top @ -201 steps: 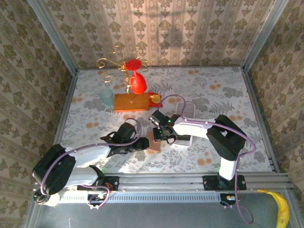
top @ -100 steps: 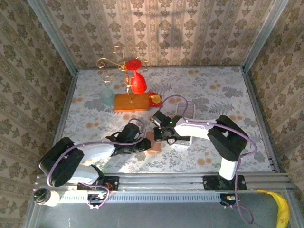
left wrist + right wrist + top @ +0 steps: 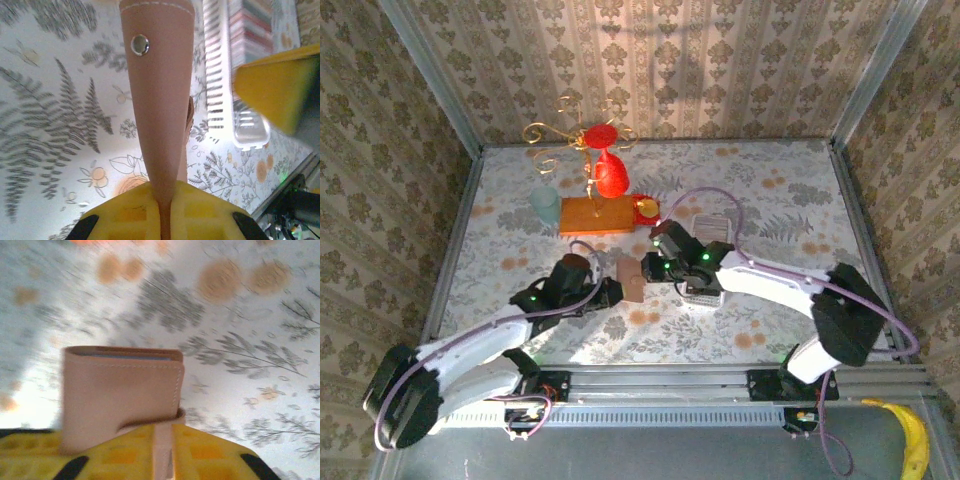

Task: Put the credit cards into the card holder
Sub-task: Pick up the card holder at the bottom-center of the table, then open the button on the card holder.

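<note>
Standing edgewise, card holder point(image 3: 631, 282) — pinched in left claw point(image 3: 160, 202), long axis straight out from it — right claw point(image 3: 162, 442): grip unclear.

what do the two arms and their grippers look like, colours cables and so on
The left arm and right arm are built alike: white link shells, black joint housings, a thin purple cable looping along each, and small green lights near the wrists. The left gripper and right gripper have yellow fingers with a moulded grid pattern and black patches at the outer edges.
</note>
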Motion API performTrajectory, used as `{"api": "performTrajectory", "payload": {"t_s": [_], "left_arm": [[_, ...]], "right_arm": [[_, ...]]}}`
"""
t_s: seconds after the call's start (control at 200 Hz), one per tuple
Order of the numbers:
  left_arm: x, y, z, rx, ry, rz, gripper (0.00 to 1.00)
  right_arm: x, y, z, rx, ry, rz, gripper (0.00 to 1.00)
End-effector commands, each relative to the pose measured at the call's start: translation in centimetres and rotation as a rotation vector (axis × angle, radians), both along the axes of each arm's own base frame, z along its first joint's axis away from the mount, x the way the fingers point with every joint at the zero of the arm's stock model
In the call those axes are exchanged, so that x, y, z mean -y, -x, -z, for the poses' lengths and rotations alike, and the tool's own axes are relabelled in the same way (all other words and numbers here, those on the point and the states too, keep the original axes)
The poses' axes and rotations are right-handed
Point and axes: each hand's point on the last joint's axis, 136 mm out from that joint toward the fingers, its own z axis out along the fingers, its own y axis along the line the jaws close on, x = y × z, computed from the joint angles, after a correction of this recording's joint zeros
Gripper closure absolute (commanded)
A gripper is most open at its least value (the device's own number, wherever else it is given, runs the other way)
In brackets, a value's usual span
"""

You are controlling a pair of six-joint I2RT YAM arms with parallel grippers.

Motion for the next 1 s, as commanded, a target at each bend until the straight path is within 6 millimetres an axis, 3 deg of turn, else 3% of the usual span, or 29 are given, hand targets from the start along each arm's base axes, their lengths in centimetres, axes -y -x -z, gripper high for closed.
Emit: {"api": "performTrajectory", "payload": {"t_s": [0.0, 0.155, 0.33, 0.505, 0.845, 0.995], "left_arm": [[-1.8, -0.2, -2.0, 0.127, -0.069, 0.017, 1.0], [-2.0, -0.3, -4.9, 0.258, -0.031, 0.046, 1.0], [-1.7, -0.4, -7.1, 0.341, 0.016, 0.058, 1.0], [-1.3, -0.4, -7.9, 0.357, 0.039, 0.073, 1.0], [-0.5, -0.4, -9.0, 0.37, 0.073, 0.096, 1.0], [0.1, -0.3, -9.0, 0.351, 0.092, 0.112, 1.0]], "right_arm": [[-1.5, 0.8, -4.4, 0.025, -0.142, -0.041, 0.72], [-3.3, 2.5, -6.9, 0.032, -0.206, -0.091, 0.61], [-4.8, 2.7, -7.3, 0.017, -0.246, -0.104, 0.58], [-5.5, 2.3, -6.1, -0.007, -0.205, -0.106, 0.58], [-4.6, 1.2, -2.9, -0.038, -0.1, -0.031, 0.54], [-3.9, 0.2, -1.9, -0.017, -0.043, 0.025, 0.6]]}}
